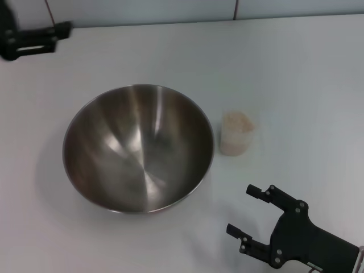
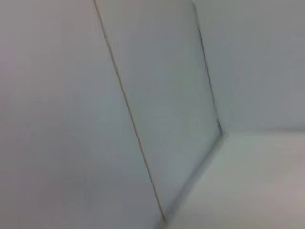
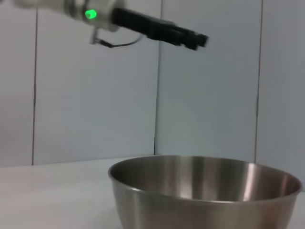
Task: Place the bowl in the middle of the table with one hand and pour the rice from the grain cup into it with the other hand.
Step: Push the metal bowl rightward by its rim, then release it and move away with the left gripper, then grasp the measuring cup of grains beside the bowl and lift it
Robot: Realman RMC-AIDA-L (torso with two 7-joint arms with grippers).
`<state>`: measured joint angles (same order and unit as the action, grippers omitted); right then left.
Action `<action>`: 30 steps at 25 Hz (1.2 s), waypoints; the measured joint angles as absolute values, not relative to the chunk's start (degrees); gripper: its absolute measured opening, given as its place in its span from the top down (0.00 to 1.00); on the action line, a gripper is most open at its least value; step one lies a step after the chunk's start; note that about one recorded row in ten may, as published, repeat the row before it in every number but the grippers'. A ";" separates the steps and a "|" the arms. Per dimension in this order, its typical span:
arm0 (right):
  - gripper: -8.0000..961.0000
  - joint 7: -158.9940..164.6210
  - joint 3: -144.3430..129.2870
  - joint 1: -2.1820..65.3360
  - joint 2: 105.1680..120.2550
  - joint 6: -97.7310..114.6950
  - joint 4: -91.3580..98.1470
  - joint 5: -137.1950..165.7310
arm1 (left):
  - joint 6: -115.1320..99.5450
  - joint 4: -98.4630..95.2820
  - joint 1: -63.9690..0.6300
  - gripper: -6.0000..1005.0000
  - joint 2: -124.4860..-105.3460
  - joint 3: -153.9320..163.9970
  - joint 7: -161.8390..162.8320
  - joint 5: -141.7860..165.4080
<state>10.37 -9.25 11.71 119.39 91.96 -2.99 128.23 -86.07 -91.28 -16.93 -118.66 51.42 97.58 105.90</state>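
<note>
The bowl (image 1: 138, 148) sits upright on the desk (image 1: 296, 74), mouth facing up, a little left of the desk's middle in the head view, its brushed inside empty. Just beside it on the robot's right stands the grain cup (image 1: 235, 134), upright with its long axis vertical and its open top up, filled close to the brim with rice (image 1: 236, 120). Cup and bowl look slightly apart rather than touching, though the gap is narrow.

The right claw (image 1: 249, 211) hovers at the near right of the desk, released, its two forked fingers spread wide and pointing toward the far left, roughly at the near right side of the bowl. It holds nothing and lies well short of the cup; bare desk is all that lies between them.

The left claw (image 1: 62, 31) is at the far left corner by the tiled wall (image 1: 170, 11), well away from the bowl. Whether its fingers are parted or closed cannot be told. The left wrist view shows only wall tiles and desk edge. The right wrist view shows the bowl's rim close up, with the left arm (image 3: 143, 24) above it.
</note>
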 joint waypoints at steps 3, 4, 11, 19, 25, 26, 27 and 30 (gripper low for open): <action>0.20 10.35 -9.04 11.59 119.37 92.03 -2.99 128.23 | -81.58 -90.97 -4.02 0.22 -118.59 55.58 84.63 91.53; 0.20 10.35 -9.04 11.59 119.36 92.05 -2.99 128.22 | -81.33 -89.40 -0.66 0.21 -118.64 56.64 79.70 87.51; 0.20 10.34 -8.17 11.17 119.35 92.10 -2.98 128.22 | -92.70 -65.11 10.48 0.20 -118.52 60.00 49.44 72.09; 0.19 10.26 -7.53 10.72 119.35 92.12 -2.95 128.23 | -98.66 -22.12 1.92 0.20 -116.02 54.13 23.98 79.09; 0.20 10.44 -4.65 10.30 119.35 92.06 -2.99 128.23 | -95.02 -13.77 -1.08 0.20 -115.34 54.22 19.17 80.12; 0.20 10.53 -2.95 9.81 119.36 91.94 -2.99 128.23 | -94.84 -13.75 -1.22 0.20 -115.40 54.32 19.17 80.15; 0.20 10.56 -1.38 9.35 119.37 91.81 -3.00 128.24 | -94.69 -13.69 -1.41 0.20 -115.49 54.36 19.21 80.19; 0.20 10.33 7.49 7.22 119.65 90.39 -3.32 128.14 | -94.57 -13.58 -1.70 0.20 -115.52 54.37 19.56 80.20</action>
